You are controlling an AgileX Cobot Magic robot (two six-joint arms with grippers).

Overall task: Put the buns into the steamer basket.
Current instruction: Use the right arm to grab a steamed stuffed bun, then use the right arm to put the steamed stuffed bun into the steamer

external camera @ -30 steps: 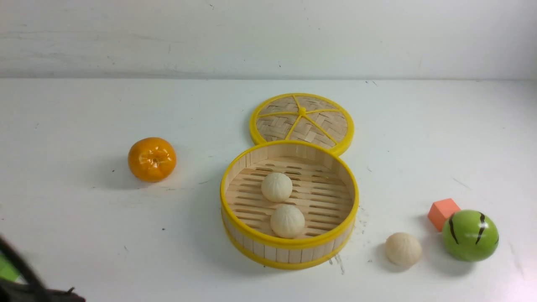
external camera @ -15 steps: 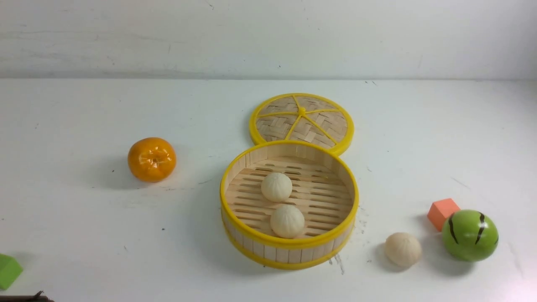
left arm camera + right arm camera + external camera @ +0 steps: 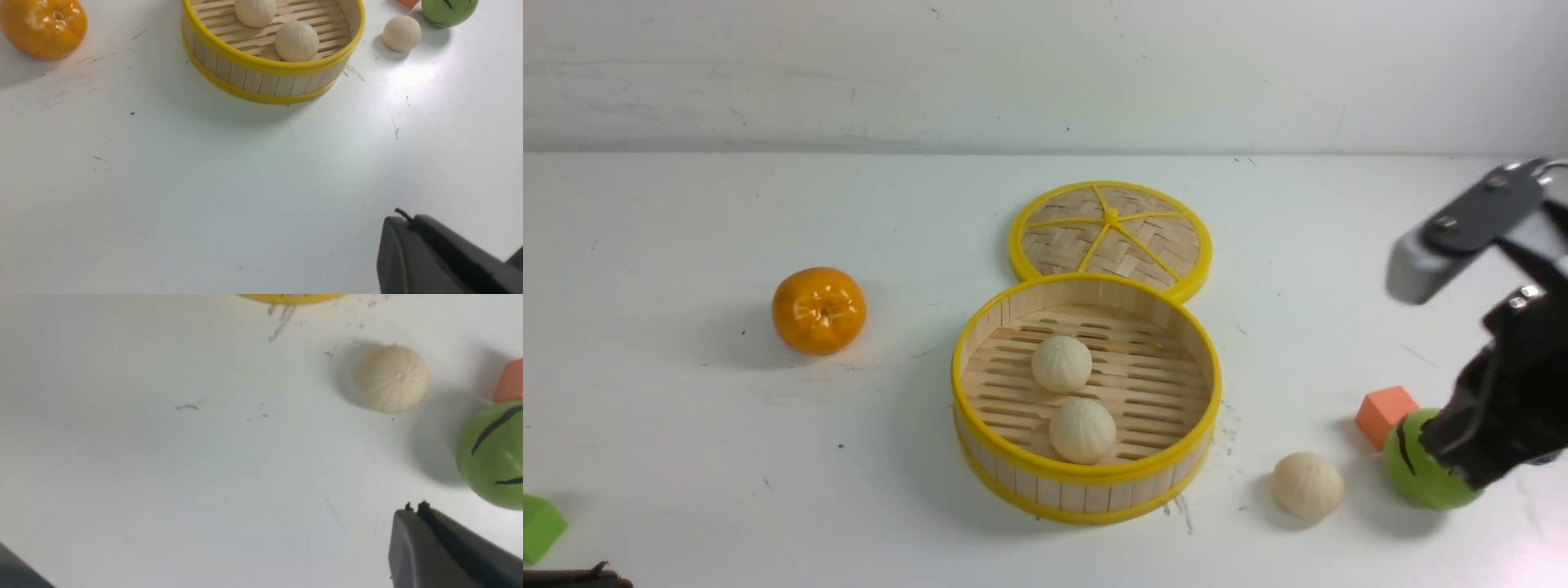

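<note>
1 bun (image 3: 392, 379) lies apart from the right pincer (image 3: 416, 508) (its tips pressed together).

Two buns (image 3: 1082, 431) lie inside the steamer basket (image 3: 1086, 516). The woven lid (image 3: 1111, 241) lies behind it. The persimmon (image 3: 818, 311) sits left; the third bun (image 3: 1308, 486) lies right, between basket and striped ball (image 3: 1425, 469). A block (image 3: 1385, 415) stands behind the ball.

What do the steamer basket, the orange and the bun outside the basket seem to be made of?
Steamer basket: pale wood or bamboo, matte, going by the grained slats; its smooth yellow rims might be plastic.
Orange: probably glossy plastic, given the sharp highlights.
Bun outside the basket: dull and cream, with faint pleats; perhaps rubber or foam, but the look doesn't settle it.
</note>
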